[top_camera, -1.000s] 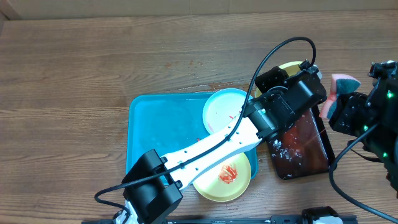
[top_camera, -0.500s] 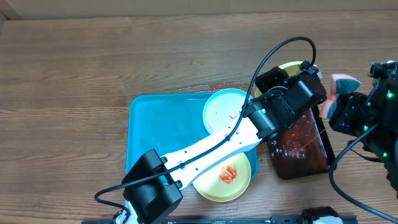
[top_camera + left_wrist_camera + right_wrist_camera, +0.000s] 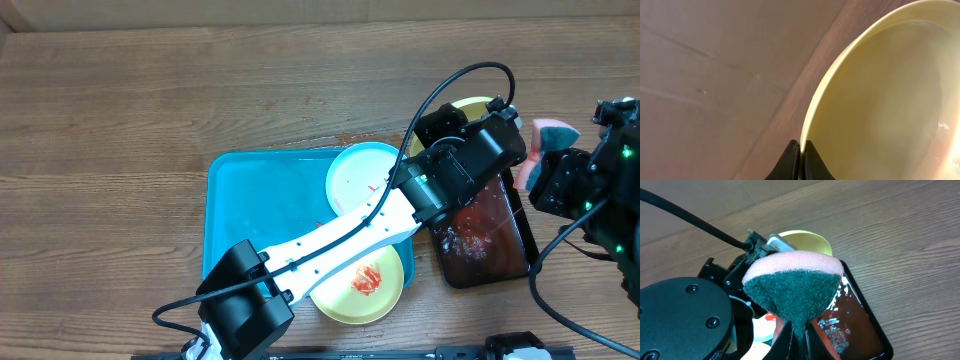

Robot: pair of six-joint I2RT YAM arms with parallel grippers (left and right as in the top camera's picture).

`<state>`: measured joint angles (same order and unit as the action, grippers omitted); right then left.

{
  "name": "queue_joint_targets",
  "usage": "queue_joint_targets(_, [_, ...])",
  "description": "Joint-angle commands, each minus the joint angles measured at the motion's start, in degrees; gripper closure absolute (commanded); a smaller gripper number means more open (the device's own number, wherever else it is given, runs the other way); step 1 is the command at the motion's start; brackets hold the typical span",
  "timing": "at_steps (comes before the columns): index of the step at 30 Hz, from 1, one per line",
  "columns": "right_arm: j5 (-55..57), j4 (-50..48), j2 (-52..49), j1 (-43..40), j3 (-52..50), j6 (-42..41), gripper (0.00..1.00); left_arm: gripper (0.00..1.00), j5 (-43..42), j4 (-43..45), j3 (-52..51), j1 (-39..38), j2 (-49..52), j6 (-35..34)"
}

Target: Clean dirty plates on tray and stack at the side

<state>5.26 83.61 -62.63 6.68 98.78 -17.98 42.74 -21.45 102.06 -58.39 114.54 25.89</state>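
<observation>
Table (image 3: 150,100): brown wood, under everything.
Tray (image 3: 260,210): blue, lying flat by the table's near edge, about the middle.
Dark tray (image 3: 490,235): just right of the tray, full of red-brown liquid with bubbles.
Blue plate (image 3: 355,180): in the tray's far right corner, with small red marks.
Saucy plate (image 3: 365,285): yellow, at the tray's near right corner, with a red smear in its middle.
Held plate (image 3: 890,100): yellow and shiny, at the dark tray's far end.
Sponge (image 3: 792,285): pink with a green side, near the table's right edge.
Left pincer (image 3: 801,160): pinched tight on the held plate's rim.
Right pincer (image 3: 796,340): squeezing the sponge's middle.
</observation>
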Motion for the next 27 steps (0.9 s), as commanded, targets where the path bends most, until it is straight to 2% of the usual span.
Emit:
queue_joint_targets(1, [-0.24, -0.33, 0.55, -0.33, 0.35, -0.26, 0.96, 0.95, 1.36, 1.20, 1.92, 0.17, 1.38, 4.59])
queue_joint_targets(16, [-0.24, -0.33, 0.55, -0.33, 0.35, -0.24, 0.96, 0.95, 2.64, 4.17, 1.92, 0.13, 1.42, 8.44])
queue_joint_targets(25, [-0.26, -0.31, 0.55, -0.33, 0.35, -0.28, 0.96, 0.96, 2.86, 4.17, 1.92, 0.13, 1.42, 8.37])
queue_joint_targets(27, [-0.26, -0.28, 0.55, -0.33, 0.35, -0.48, 0.96, 0.95, 2.51, 3.78, 1.92, 0.20, 1.42, 5.75])
